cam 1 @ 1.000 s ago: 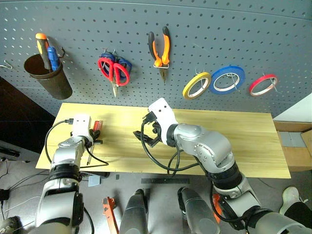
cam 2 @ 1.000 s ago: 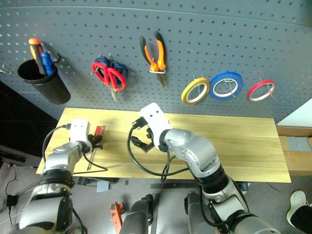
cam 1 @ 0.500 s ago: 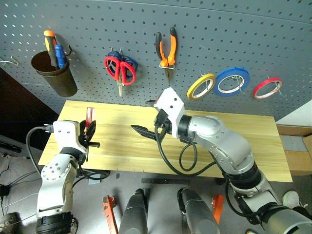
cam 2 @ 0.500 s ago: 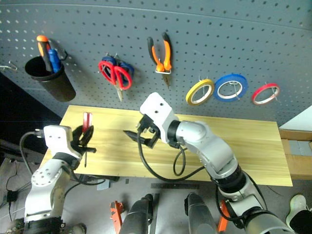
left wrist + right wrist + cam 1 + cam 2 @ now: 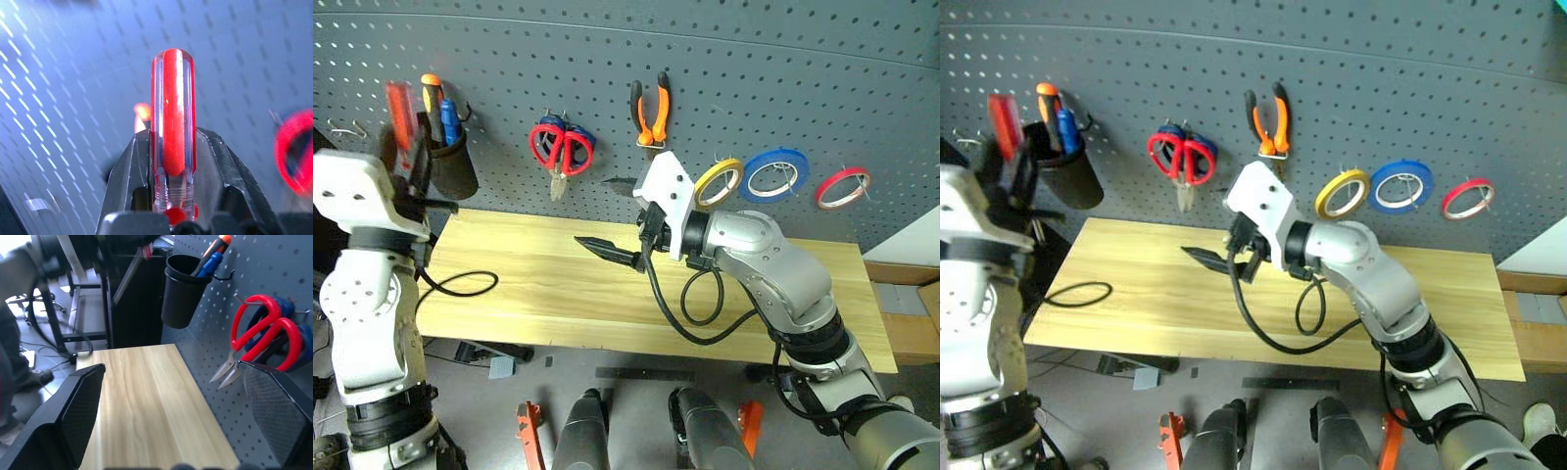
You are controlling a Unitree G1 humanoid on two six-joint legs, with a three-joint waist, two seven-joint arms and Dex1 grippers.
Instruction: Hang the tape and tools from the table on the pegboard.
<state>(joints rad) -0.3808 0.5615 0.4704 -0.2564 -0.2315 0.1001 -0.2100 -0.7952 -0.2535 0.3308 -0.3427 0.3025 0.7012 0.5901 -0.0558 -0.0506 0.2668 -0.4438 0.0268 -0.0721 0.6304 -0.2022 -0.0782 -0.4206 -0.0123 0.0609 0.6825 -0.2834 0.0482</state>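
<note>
Raised left pincer [image 5: 166, 147] clamping screwdriver [image 5: 399, 108], wrist view shows translucent handle

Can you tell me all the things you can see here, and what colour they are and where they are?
Pegboard: one, dark grey, on the wall behind the table.
Table: one, light wood, below the pegboard.
Cup: one, black, hung at the pegboard's left end.
Screwdrivers in the cup: two, orange and blue.
Scissors: two, red in front of blue, hung right of the cup.
Pliers: one, orange and black, hung right of the scissors.
Tape rolls: three, yellow, blue, red, hung in a row on the right.
Red screwdriver: one, clear red handle, held up near the cup.
Left tool: shut on the red screwdriver.
Right tool: open, over the table.
</note>
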